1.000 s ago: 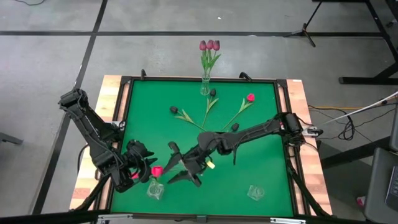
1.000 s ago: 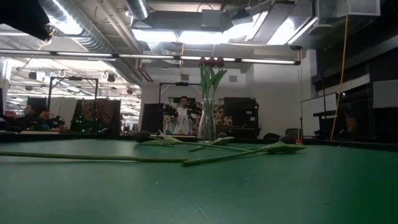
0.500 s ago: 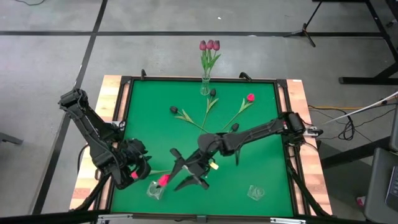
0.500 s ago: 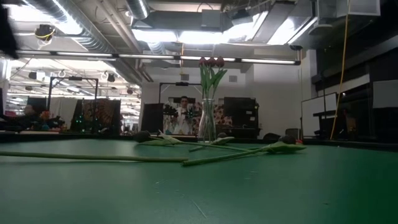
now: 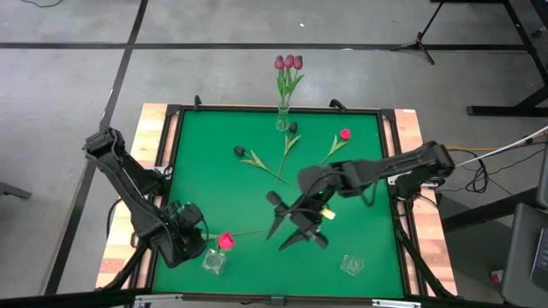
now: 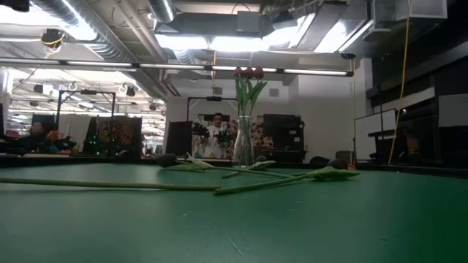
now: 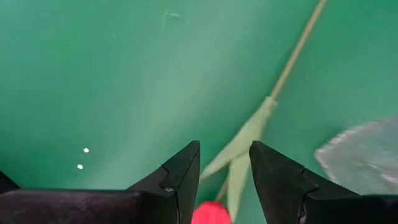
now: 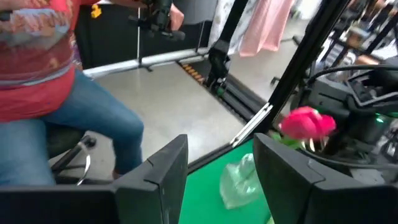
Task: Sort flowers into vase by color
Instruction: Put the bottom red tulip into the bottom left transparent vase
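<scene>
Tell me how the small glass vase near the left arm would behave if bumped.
The glass vase looks small and light, so a nudge would probably slide it. The pink tulip stands with its stem inside, which might tip it.

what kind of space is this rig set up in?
Likely an open robotics lab or workshop: exposed ceiling ducts and strip lights, a bare grey concrete floor, and equipment stands around the green felt-topped table.

A matt green felt-like mat covers the worktop [image 5: 366,200], its edges bare wood, while the vases [image 5: 351,265] look like clear glossy glass.
</scene>
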Robot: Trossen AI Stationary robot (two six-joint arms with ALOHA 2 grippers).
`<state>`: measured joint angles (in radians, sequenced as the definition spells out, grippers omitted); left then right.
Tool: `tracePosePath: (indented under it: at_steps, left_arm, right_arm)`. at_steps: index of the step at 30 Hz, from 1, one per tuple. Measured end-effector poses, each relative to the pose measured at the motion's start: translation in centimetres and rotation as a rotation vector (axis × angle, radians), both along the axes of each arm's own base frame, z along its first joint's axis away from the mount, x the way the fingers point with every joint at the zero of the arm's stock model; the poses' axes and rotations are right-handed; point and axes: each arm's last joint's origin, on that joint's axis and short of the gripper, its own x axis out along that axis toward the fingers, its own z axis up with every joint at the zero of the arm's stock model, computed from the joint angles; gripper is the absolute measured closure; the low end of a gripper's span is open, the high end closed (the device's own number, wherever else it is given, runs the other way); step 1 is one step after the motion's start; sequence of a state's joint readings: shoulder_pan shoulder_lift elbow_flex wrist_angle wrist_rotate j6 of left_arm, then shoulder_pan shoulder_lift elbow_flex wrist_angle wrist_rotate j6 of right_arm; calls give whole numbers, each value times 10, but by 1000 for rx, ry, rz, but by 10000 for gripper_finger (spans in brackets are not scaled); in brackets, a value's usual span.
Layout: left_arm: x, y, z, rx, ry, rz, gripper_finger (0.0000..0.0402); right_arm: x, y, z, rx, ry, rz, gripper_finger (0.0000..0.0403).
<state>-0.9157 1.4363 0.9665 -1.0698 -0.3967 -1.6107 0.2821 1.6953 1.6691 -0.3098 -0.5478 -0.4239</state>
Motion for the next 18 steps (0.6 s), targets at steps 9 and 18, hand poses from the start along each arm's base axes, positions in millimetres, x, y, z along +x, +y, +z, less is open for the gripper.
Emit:
tracePosePath:
  at_steps: [9,18]
  left_arm:
    - [17,-15,-25,81,-7,-102,264]
    - [13,-18,-27,133,-10,-173,264]
  right_arm:
    - [-34,-13,23,-55,41,-109,221]
    - [-38,-15,18,-91,114,-146,221]
